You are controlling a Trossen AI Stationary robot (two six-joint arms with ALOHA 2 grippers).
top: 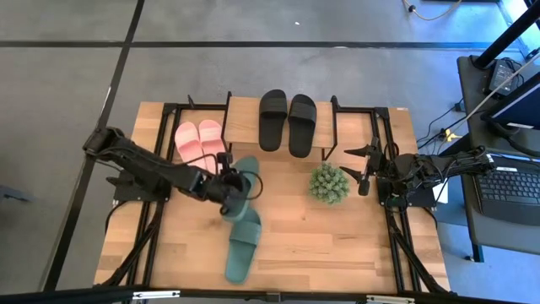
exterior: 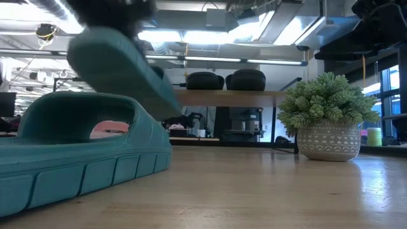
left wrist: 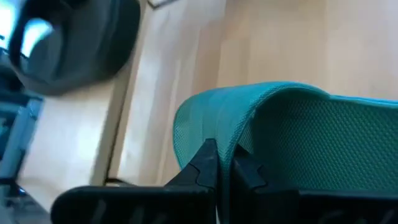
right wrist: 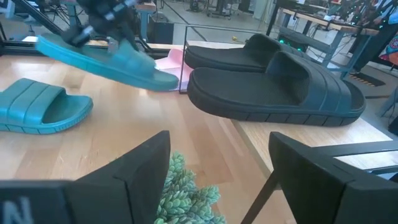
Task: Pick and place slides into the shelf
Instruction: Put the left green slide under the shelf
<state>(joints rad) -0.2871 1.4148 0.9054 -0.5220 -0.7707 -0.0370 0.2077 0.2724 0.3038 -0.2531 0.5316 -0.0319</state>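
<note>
The left claw (top: 234,187) grips one green slide (top: 245,179) clear of the worktop (top: 337,245), its mate (top: 242,245) lying below.

Your shelf (top: 240,118) top is bare only at its ends, the black pair (top: 287,121) sitting near the middle, while the pink pair (top: 200,140), the potted plant (top: 328,183) and a green slide (top: 242,247) crowd the table (top: 337,245).
</note>
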